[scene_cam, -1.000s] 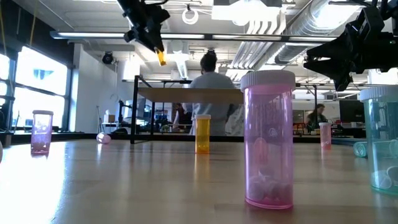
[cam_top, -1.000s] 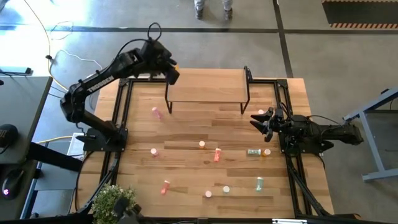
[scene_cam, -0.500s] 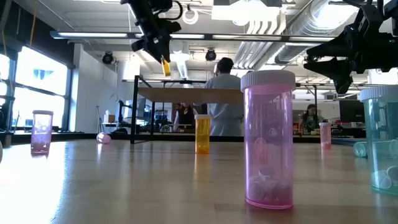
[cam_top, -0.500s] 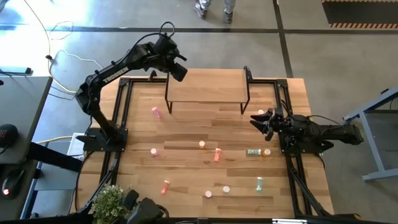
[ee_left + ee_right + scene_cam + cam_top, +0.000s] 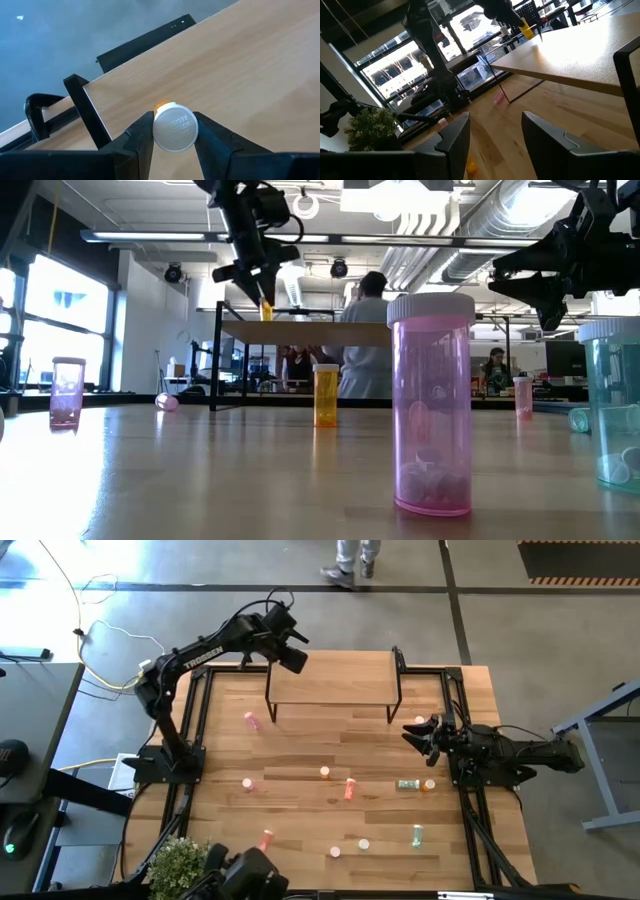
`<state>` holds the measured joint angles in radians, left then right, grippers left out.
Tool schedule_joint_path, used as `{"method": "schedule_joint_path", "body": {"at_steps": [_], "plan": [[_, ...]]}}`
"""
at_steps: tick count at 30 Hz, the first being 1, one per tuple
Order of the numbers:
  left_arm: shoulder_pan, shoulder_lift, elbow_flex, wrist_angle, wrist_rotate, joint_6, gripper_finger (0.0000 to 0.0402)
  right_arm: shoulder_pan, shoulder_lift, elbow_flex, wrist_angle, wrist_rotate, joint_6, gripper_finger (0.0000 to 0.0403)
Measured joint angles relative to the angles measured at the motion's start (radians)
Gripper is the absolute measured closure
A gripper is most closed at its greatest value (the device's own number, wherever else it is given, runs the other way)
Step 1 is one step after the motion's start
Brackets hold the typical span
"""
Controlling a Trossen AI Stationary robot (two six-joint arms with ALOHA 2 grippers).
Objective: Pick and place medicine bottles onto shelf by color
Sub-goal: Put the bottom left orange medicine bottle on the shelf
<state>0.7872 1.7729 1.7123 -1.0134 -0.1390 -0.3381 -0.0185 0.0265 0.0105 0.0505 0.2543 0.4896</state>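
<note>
One orange bottle (image 5: 174, 127) sits clamped in left jaws; right jaws gape empty.

We count two arms and two grippers. One shelf (image 5: 330, 680) stands on one bench (image 5: 300, 750). There are twelve bottles (image 5: 349, 788) in all. Eleven are on the bench, and one orange bottle (image 5: 173, 127) is held between the fingers of the left gripper (image 5: 292, 658). Of the eleven, three are teal (image 5: 417, 835), all nearer the right gripper (image 5: 410, 732); two look red; the others' colours we cannot all tell. We also see one plant (image 5: 180, 862).
</note>
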Motion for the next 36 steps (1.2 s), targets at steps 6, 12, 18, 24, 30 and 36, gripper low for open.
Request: {"method": "schedule_joint_path", "body": {"at_steps": [6,12,18,24,30,36], "plan": [[0.0,0.021,0.0,0.0,-0.005,-0.004,0.0287,0.0,0.0,0.0,0.0,0.0,0.006,0.0233],[0.0,0.021,0.0,0.0,-0.007,-0.019,0.0287,0.0,0.0,0.0,0.0,0.0,0.003,0.0233],[0.0,0.021,0.0,0.0,0.004,-0.029,0.0287,0.0,0.0,0.0,0.0,0.0,0.0,0.0233],[0.0,0.021,0.0,0.0,-0.004,-0.028,0.0281,0.0,0.0,0.0,0.0,0.0,0.0,0.0233],[0.0,0.021,0.0,0.001,-0.005,-0.026,0.0265,0.0,0.0,0.0,0.0,0.001,0.0,0.0233],[0.0,0.021,0.0,0.003,-0.009,-0.026,0.0254,0.0,0.0,0.0,0.0,0.001,0.0,0.0233]]}}
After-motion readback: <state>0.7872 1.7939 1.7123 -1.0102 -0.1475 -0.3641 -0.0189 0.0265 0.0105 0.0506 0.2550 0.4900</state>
